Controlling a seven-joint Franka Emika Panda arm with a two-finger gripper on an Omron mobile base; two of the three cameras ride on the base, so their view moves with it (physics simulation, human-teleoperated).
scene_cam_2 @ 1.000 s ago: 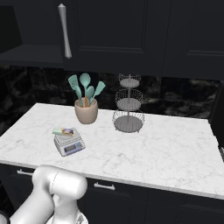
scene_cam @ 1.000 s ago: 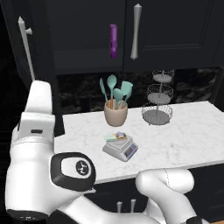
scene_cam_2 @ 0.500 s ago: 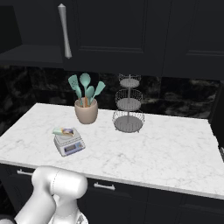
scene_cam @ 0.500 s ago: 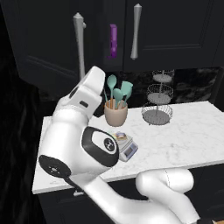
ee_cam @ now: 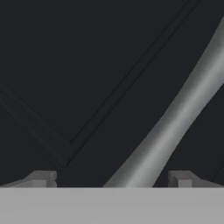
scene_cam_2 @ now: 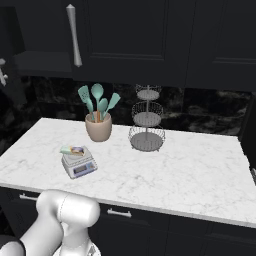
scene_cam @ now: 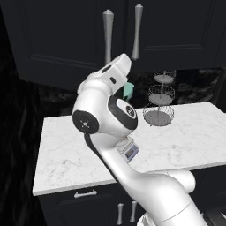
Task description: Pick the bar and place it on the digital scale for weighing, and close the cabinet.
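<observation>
The arm [scene_cam: 106, 119] is seen raised from the base and bent sharply at the elbow, its forearm reaching up and back toward the cabinet [scene_cam: 66, 35], whose left door is seen partly open and right door shut in the left base view. In the hand view the gripper [ee_cam: 111, 179] is held close against a panelled door, its fingers [ee_cam: 41, 178] spread wide with nothing between them, and a grey bar handle [ee_cam: 175, 118] is seen slanting just above them. On the marble counter [scene_cam_2: 190, 165], the bar [scene_cam_2: 73, 149] is laid flat on the digital scale [scene_cam_2: 78, 163], near a pot of utensils [scene_cam_2: 98, 120] and a tiered wire stand [scene_cam_2: 146, 122].
</observation>
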